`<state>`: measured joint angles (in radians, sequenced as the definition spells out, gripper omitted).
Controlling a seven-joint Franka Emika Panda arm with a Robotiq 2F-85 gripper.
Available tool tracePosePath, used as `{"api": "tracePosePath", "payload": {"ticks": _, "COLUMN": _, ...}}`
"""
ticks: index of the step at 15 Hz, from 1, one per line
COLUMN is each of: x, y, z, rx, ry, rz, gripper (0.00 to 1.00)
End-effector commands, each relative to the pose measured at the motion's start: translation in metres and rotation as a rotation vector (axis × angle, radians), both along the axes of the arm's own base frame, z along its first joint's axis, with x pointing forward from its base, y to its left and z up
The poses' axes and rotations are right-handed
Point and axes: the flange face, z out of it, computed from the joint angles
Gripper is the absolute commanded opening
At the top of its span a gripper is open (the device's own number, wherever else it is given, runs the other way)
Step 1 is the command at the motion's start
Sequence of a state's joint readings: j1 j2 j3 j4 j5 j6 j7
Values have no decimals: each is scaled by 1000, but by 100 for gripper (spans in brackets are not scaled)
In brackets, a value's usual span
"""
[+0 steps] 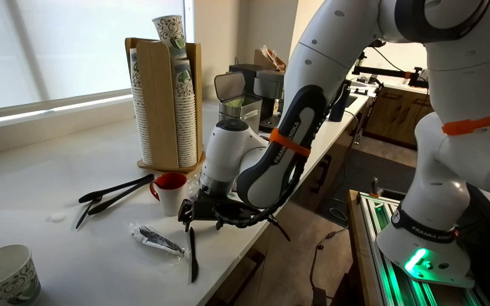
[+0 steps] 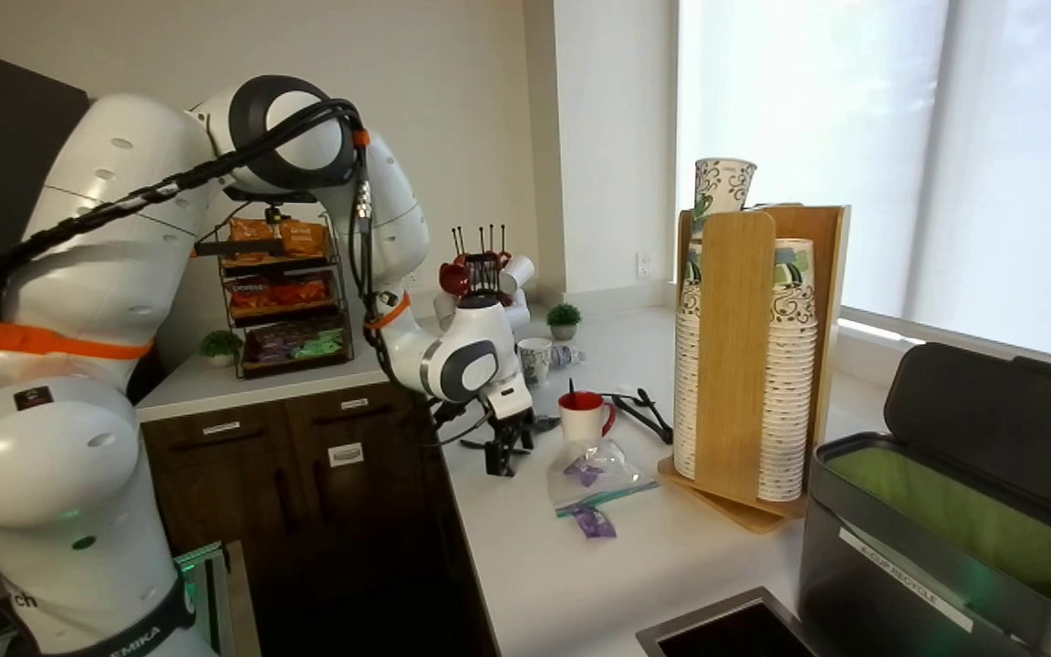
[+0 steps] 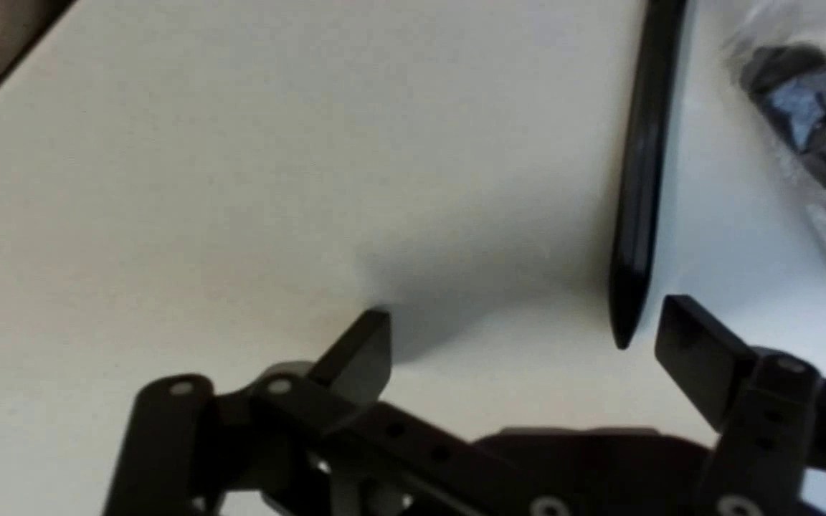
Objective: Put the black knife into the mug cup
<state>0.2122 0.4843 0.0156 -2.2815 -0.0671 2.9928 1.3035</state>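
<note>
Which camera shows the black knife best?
An exterior view: there the black knife shows nearly end to end. In an exterior view, I can't clearly make it out near the tool. The wrist view is closer, but cuts it off at the top edge.

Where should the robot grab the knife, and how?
I'd grip the knife just behind the tapered end nearest the gripper, from above: it's thin, straight and lies flat on the counter, so the open jaws could probably close across it from both long sides.
</note>
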Motion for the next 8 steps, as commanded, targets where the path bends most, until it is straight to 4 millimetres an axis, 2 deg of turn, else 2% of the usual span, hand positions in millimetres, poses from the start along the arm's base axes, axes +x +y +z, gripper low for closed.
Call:
{"api": "tracePosePath", "payload": {"ticks": 1, "x": 14, "y": 17, "z": -3, "rx": 39, "ry": 46, "rz": 29, "gripper": 100}}
{"api": "tracePosePath", "payload": {"ticks": 4, "x": 30, "y": 21, "z": 6, "rx": 43, "ry": 83, "rz": 38, "gripper": 100}}
{"api": "tracePosePath", "payload": {"ticks": 5, "x": 31, "y": 17, "z": 14, "rx": 36, "ry": 104, "rz": 34, "gripper": 100}}
{"api": "tracePosePath", "payload": {"ticks": 6, "x": 24, "y": 15, "z": 12, "rx": 29, "ry": 70, "rz": 35, "gripper": 100}}
{"api": "tracePosePath", "payload": {"ticks": 8, "x": 29, "y": 14, "z": 16, "rx": 28, "ry": 68, "rz": 34, "gripper": 100}}
